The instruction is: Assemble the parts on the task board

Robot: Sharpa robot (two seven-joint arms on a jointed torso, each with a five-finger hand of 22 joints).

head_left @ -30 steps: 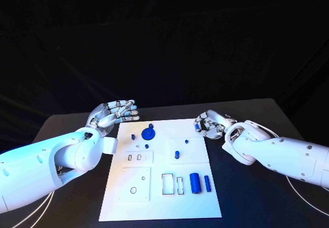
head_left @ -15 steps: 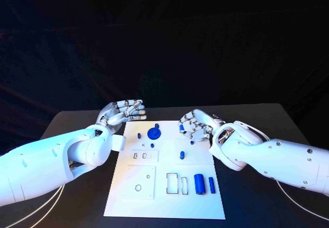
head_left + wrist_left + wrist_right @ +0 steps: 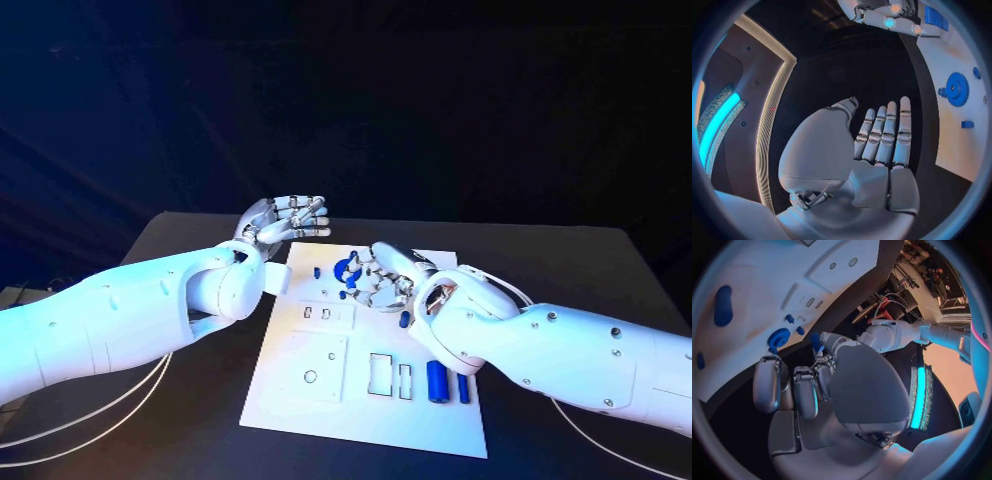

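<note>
White task board [image 3: 296, 395] lying flat on the black tabletop [image 3: 606, 270], seen from the head camera. The left hand [image 3: 284, 220] is raised beyond the board's far-left corner, palm open, fingers [image 3: 891, 131] straight and side by side, holding nothing; the left wrist view confirms an empty palm above the dark tabletop beside the board's edge. The right hand [image 3: 381, 277] hovers over the far half of the board with its fingers curled inward. In the right wrist view a small blue part [image 3: 816, 342] sits pinched at the tips of the thumb and a finger, above the board.

A blue gear [image 3: 346, 269] stands on the far part of the board, just left of the right hand and partly hidden by it; the left wrist view shows its toothed rim [image 3: 957, 89], with a small blue peg [image 3: 967, 124] lying near it. A blue oblong part [image 3: 723, 305] lies flat on the board, apart from the gear. Two blue cylinders, one thick [image 3: 436, 381] and one thin [image 3: 462, 388], lie side by side near the board's right edge, just beside two rectangular recesses [image 3: 381, 373]. A raised square plate with an oval hole [image 3: 310, 376] occupies the board's near-left area.
</note>
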